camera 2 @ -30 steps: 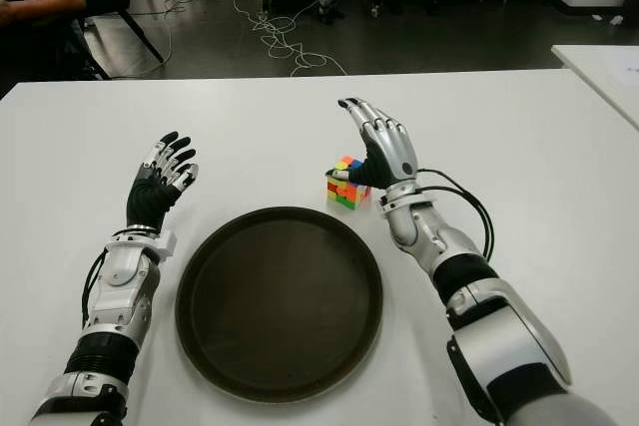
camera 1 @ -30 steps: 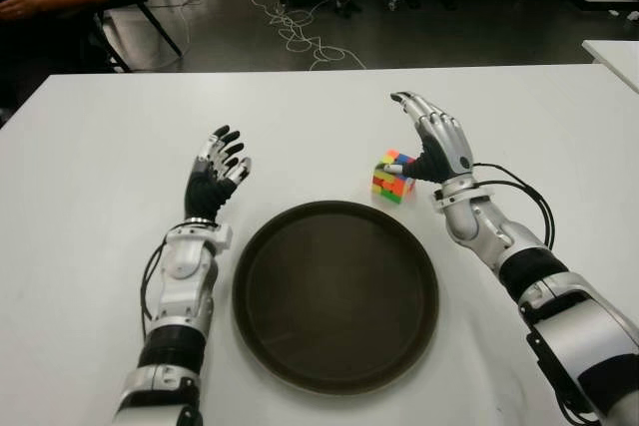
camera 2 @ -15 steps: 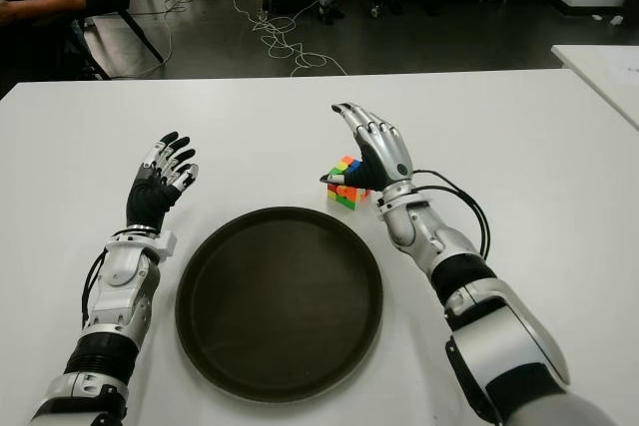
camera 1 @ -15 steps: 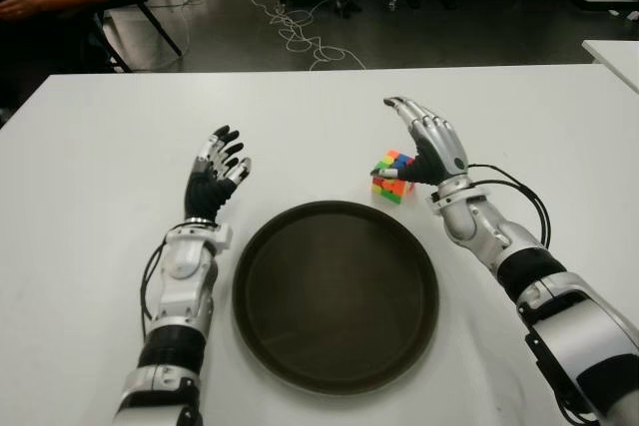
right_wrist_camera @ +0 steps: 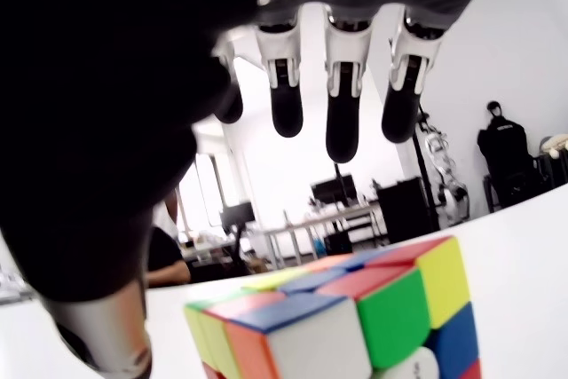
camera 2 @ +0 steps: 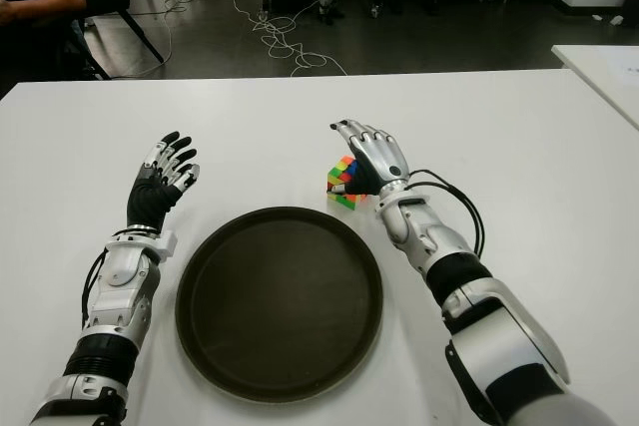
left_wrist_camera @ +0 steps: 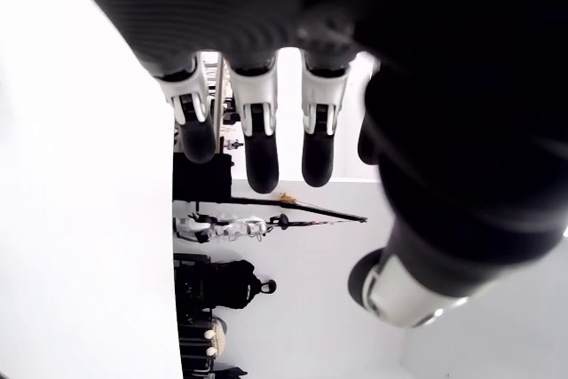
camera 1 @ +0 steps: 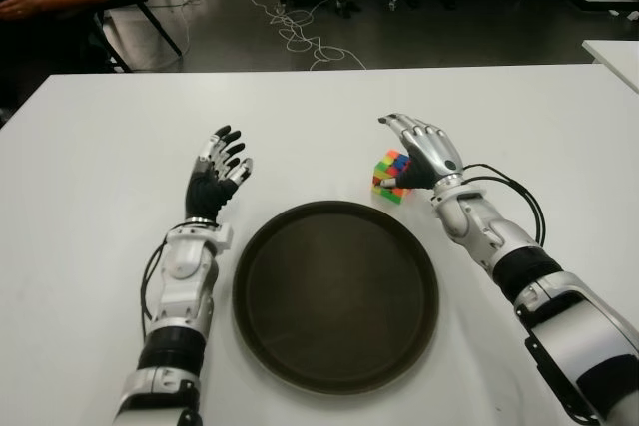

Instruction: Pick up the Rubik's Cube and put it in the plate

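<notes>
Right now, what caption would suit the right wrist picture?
Right hand, fingers open, poised over the Rubik's Cube on the white table.

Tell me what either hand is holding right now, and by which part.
Nothing is held. The right hand arches open over the Rubik's Cube, which sits on the table. The left hand, left of the plate, is open and empty.

Multicolor Rubik's Cube (camera 1: 392, 176) on table, just beyond dark round plate (camera 1: 334, 292)
</notes>
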You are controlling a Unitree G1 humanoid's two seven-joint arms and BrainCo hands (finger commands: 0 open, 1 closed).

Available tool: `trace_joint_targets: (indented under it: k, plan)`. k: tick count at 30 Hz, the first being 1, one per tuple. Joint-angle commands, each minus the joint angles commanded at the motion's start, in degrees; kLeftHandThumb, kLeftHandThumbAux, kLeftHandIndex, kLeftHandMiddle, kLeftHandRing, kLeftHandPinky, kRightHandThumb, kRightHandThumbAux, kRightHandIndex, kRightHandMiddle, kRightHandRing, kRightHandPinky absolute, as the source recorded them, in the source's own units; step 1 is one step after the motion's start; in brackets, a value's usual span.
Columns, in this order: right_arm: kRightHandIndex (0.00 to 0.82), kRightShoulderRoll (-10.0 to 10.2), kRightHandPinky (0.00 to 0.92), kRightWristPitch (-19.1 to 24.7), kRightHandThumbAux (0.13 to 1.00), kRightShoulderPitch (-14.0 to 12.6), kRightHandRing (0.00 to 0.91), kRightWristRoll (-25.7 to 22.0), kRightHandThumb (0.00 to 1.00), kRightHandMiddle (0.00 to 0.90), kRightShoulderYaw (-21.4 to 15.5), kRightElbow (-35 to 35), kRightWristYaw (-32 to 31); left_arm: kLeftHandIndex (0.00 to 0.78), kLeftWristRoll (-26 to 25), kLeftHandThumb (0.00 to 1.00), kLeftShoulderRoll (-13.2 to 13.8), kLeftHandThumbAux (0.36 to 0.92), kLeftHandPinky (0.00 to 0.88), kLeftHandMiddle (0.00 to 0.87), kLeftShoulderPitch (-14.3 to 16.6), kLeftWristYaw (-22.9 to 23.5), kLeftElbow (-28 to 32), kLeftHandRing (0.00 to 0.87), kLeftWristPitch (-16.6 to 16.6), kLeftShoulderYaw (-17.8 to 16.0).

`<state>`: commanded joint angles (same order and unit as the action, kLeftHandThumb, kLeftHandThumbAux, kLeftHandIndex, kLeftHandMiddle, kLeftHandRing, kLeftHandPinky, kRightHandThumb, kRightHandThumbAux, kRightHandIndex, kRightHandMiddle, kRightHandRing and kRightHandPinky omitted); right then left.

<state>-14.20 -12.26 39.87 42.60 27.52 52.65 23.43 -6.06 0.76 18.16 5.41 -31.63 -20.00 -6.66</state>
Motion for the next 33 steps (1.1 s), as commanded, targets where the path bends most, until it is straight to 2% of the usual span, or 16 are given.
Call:
trace_joint_targets:
  k: [15,23,33]
  plan:
    - [0.129,0.05,0.192,3.07,0.783,-0.52,0.18,-0.2,0.0,0.158,0.47,-1.99,-2.57,0.13,0.12,0.0,-0.04,0.812,0.085,0.153,0.06,-0.21,-0.13,0.121,-0.33,0.06]
    - [0.129,-0.08,0.179,3.88,0.766,-0.75,0.173,-0.14,0.0,0.158,0.68,-2.9,-3.68,0.126,0.17,0.0,-0.06,0.798,0.091,0.147,0.01,-0.22,-0.03,0.117,-0.47,0.06]
    - [0.146,0.13,0.182,4.69,0.793,-0.96,0.177,-0.33,0.0,0.161,1.03,-3.26,-5.07,0.122,-0.38,0.0,0.0,0.8,0.089,0.146,0.26,0.52,-0.73,0.114,-1.08,-0.19]
